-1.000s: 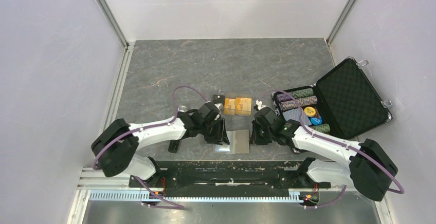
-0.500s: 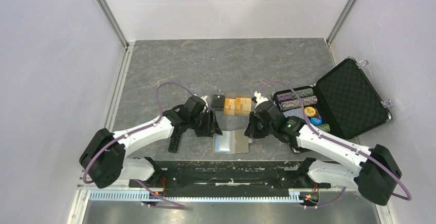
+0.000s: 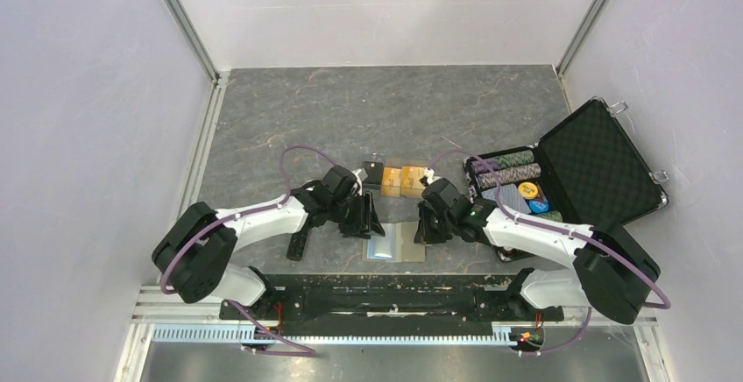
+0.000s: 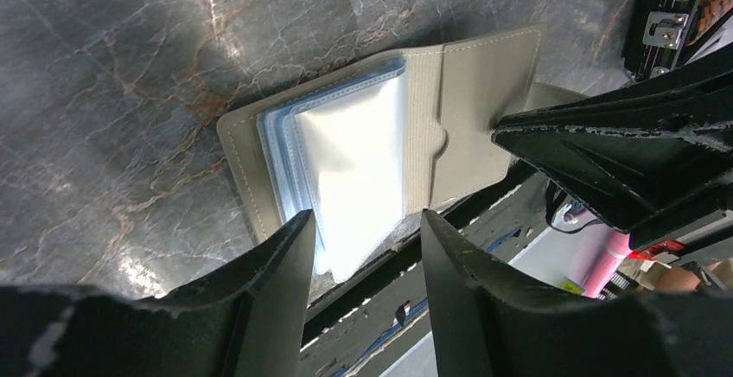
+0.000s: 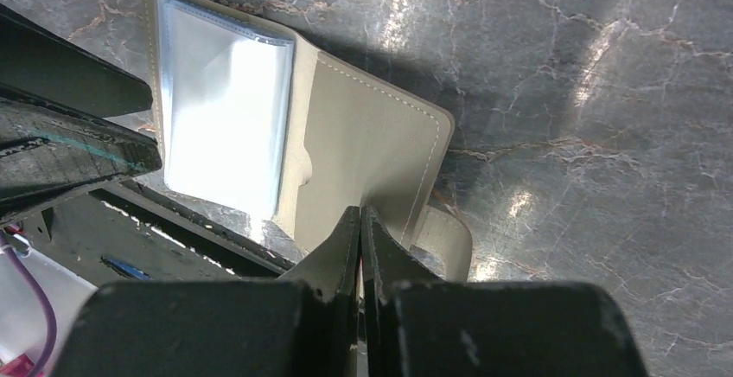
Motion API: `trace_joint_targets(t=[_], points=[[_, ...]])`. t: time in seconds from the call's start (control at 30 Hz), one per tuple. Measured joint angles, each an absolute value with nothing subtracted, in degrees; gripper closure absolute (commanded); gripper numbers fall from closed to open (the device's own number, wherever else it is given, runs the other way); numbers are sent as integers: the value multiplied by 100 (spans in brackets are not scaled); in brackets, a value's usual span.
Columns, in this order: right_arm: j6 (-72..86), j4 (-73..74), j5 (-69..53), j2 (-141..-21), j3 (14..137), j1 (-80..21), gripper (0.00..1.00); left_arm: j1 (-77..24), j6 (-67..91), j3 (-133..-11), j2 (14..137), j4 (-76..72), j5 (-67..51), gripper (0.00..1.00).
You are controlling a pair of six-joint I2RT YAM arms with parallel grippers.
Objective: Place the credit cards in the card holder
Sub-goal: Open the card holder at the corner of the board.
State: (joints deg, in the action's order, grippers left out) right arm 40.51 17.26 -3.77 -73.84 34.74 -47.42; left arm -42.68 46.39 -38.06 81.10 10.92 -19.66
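Left claw point(image 4: 365, 218), spread, has neared the card holder point(image 4: 471, 109); right claw point(image 5: 360, 214), pressed together, touches its edge

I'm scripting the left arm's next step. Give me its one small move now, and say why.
Probably swing the left end effector from the open card holder to the black card, nearest it. Its jaws stand open and empty over the clear sleeves; the shut right end effector appears to pin the tan flap; the gold cards also lie outside the holder.

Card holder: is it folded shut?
No, the card holder lies opened flat on the table, its clear plastic sleeves facing up.
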Motion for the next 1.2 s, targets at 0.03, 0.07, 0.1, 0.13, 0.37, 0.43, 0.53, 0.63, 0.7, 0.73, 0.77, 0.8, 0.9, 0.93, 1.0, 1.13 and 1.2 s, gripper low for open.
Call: trace_joint_targets(t=[0.03, 0.07, 0.1, 0.13, 0.37, 0.43, 0.53, 0.63, 0.7, 0.73, 0.77, 0.8, 0.9, 0.93, 1.0, 1.13, 1.2], points=[[4062, 1737, -375, -7387, 3452, -4742, 100, -4272, 4641, -3806, 8156, 1044, -1984, 44], [4069, 1739, -370, -7387, 3444, -4742, 100, -4278, 4644, -3806, 8191, 1002, -1997, 44], [4073, 1737, -362, -7387, 3435, -4742, 100, -4285, 4644, -3806, 8217, 976, -2003, 44], [4080, 1739, -360, -7389, 3433, -4742, 100, -4292, 4644, -3806, 8246, 947, -2010, 44], [4093, 1743, -360, -7437, 3424, -4742, 100, -4410, 4689, -3806, 8368, 886, -1997, 34], [4093, 1743, -355, -7439, 3424, -4742, 100, -4451, 4729, -3806, 8370, 891, -1955, 34], [4091, 1743, -355, -7443, 3422, -4742, 100, -4486, 4748, -3809, 8370, 915, -1929, 35], [4091, 1743, -355, -7465, 3422, -4742, 100, -4512, 4755, -3809, 8377, 913, -1907, 41], [4091, 1743, -355, -7474, 3420, -4742, 100, -4543, 4768, -3809, 8392, 913, -1903, 47], [4091, 1739, -357, -7474, 3413, -4742, 100, -4560, 4775, -3809, 8407, 910, -1905, 49], [4091, 1739, -357, -7474, 3411, -4742, 100, -4582, 4786, -3809, 8420, 906, -1907, 51], [4091, 1737, -357, -7474, 3409, -4742, 100, -4602, 4801, -3809, 8436, 891, -1914, 52], [4091, 1715, -362, -7474, 3385, -4742, 100, -4657, 4862, -3809, 8451, 770, -1973, 54], [4091, 1717, -362, -7474, 3380, -4742, 100, -4676, 4888, -3811, 8451, 687, -1994, 54], [4093, 1671, -373, -7474, 3350, -4742, 100, -4716, 4921, -3835, 8451, 554, -2029, 54], [4101, 1601, -423, -7474, 3284, -4742, 100, -4779, 5004, -3898, 8449, 279, -2152, 54], [4110, 1586, -436, -7474, 3275, -4742, 100, -4803, 5035, -3922, 8449, 126, -2198, 54]])
